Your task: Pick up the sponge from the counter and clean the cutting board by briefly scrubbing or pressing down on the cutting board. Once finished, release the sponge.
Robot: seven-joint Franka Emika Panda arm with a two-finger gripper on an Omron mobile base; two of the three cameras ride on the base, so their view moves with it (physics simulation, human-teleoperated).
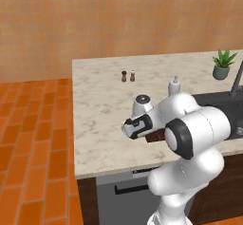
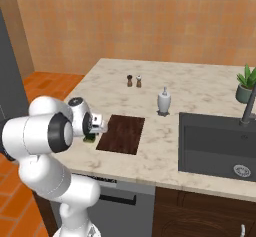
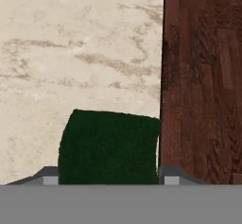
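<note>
At six o'clock in the hand view, the hand [image 3: 108, 178] brackets the sponge [image 3: 109, 148] on the bench [image 3: 71, 53], its grip unconfirmed; squeeze firmly before lifting toward the cutting board [image 3: 203, 76] at three o'clock.

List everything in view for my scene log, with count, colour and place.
sponge: one, dark green, on the counter by the board's left edge, between the claw's fingers
board: one, dark brown wood, near the counter's front
counter: one, beige marble
shakers: two, dark and light, toward the counter's back
soap dispenser: one, white, behind the board
sink: one, dark, right of the board
faucet: one, dark, behind the sink
plant: one, green, back right
claw: one, fingertips either side of the sponge
</note>
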